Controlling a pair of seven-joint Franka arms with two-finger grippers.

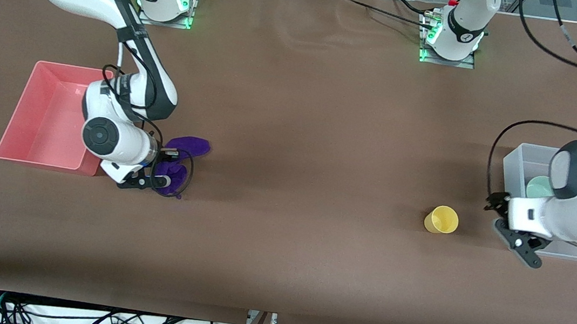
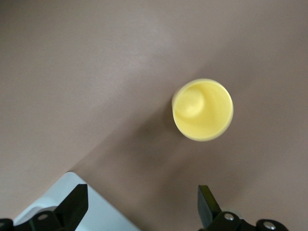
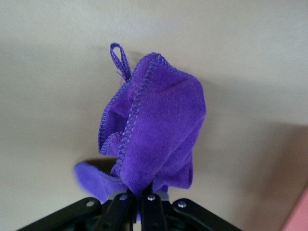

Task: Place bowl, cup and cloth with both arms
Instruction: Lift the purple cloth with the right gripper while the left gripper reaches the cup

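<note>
My right gripper (image 1: 154,182) is shut on the purple cloth (image 1: 185,146), beside the pink tray's end nearer the table's middle. In the right wrist view the cloth (image 3: 156,130) bunches out from the shut gripper (image 3: 143,195), its thread loop sticking up. The yellow cup (image 1: 442,219) stands on the table toward the left arm's end. My left gripper (image 1: 505,226) is open and empty between the cup and the clear bin, over the bin's corner. The left wrist view shows the cup (image 2: 203,109) ahead of the open gripper (image 2: 142,207). The mint-green bowl (image 1: 539,187) sits in the bin, partly hidden by the left arm.
A pink tray (image 1: 46,118) lies at the right arm's end, partly under that arm's wrist. A clear plastic bin (image 1: 518,161) stands at the left arm's end; its corner shows in the left wrist view (image 2: 94,214). Brown table surface lies between cloth and cup.
</note>
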